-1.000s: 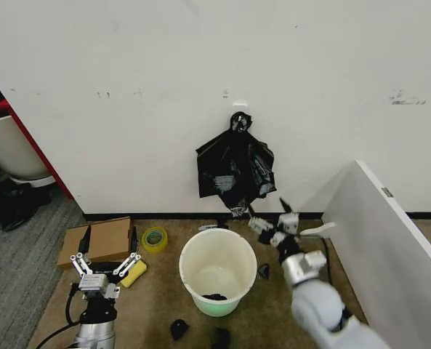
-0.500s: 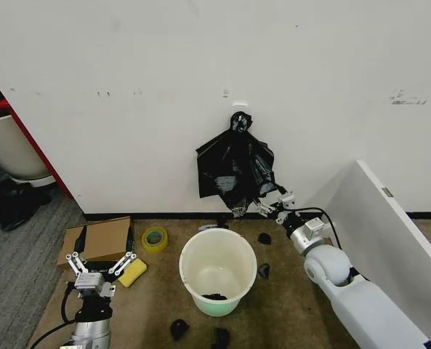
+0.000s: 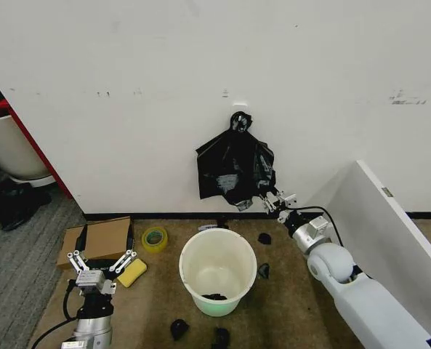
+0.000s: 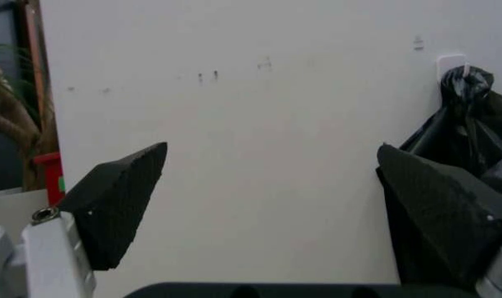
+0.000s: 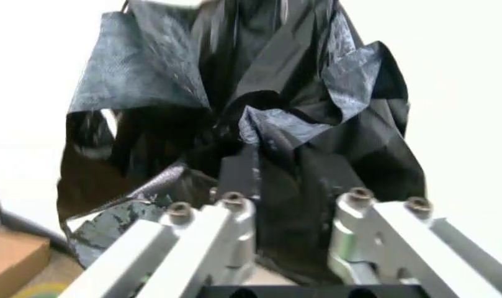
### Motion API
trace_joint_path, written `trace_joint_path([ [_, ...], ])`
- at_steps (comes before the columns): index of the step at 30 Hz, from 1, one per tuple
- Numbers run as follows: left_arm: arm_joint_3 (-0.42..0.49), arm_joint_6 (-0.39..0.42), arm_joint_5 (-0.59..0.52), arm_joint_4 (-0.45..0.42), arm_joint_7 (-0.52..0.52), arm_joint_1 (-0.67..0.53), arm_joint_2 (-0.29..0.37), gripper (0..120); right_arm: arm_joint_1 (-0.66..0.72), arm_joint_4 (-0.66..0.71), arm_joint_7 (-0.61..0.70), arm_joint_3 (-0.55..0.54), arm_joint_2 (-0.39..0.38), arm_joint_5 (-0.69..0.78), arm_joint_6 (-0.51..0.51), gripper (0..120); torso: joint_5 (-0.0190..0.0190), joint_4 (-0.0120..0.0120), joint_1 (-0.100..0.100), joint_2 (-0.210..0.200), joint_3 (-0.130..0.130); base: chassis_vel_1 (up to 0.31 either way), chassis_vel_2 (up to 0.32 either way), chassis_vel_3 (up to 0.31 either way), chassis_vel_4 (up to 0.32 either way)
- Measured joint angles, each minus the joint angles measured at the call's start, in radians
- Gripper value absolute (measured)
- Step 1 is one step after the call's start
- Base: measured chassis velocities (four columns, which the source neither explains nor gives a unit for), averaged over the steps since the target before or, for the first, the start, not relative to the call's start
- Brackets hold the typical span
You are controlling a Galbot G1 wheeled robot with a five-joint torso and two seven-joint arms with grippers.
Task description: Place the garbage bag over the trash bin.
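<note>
Two grippers are yours to watch, but just one is working; your right gripper (image 3: 272, 203) reaches up and forward from the 4 o'clock side, arm stretched toward the wall, fingertips at the lower hem of the garbage bag (image 3: 235, 172); that bag hangs knotted from a small hook (image 3: 238, 107) on the wall at 12 o'clock, draping loose above the floor, presumably so that its bottom edge is easy to take. In the right wrist view the metal fingers (image 5: 231, 227) stand parted with black film (image 5: 259, 124) lying between them; whether they touch it is hard to judge, but the claw is nearly shut and still closing. Directly below, at the centre, the trash bin (image 3: 218, 270) stands upright and unlined, with a black scrap (image 3: 215, 297) at its bottom. Your left gripper (image 3: 99, 266) waits low at 8 o'clock, pointing up, fingers splayed and holding nothing, just beside a cardboard box (image 3: 99, 241) and a yellow sponge (image 3: 133, 273).
</note>
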Motion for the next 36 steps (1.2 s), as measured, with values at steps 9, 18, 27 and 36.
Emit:
trace_joint_path([
  [9,0.005,0.039,-0.109,0.031,0.043,-0.088,0.156,100,-0.137,0.158,0.085,0.007,0.008,-0.044,0.097,0,-0.0002,-0.0001,0.000,0.000,0.000,0.000,0.000,0.000,0.000],
  [18,0.036,0.022,-0.402,0.132,0.435,-0.238,0.293,100,-0.217,0.180,-0.055,-0.003,0.035,-0.116,0.259,0,-0.0003,-0.0003,0.000,0.000,0.000,0.000,0.000,0.000,0.000],
  [27,0.194,0.095,-0.506,0.342,0.556,-0.483,0.408,100,-0.175,0.120,-0.167,-0.010,0.060,-0.096,0.326,0,-0.0003,-0.0001,0.000,0.000,0.000,0.000,0.000,0.000,0.000],
  [36,0.413,0.158,-0.603,0.441,0.570,-0.808,0.510,100,-0.144,0.038,-0.228,-0.003,0.109,-0.129,0.383,0,0.0001,-0.0001,0.000,0.000,0.000,0.000,0.000,0.000,0.000],
])
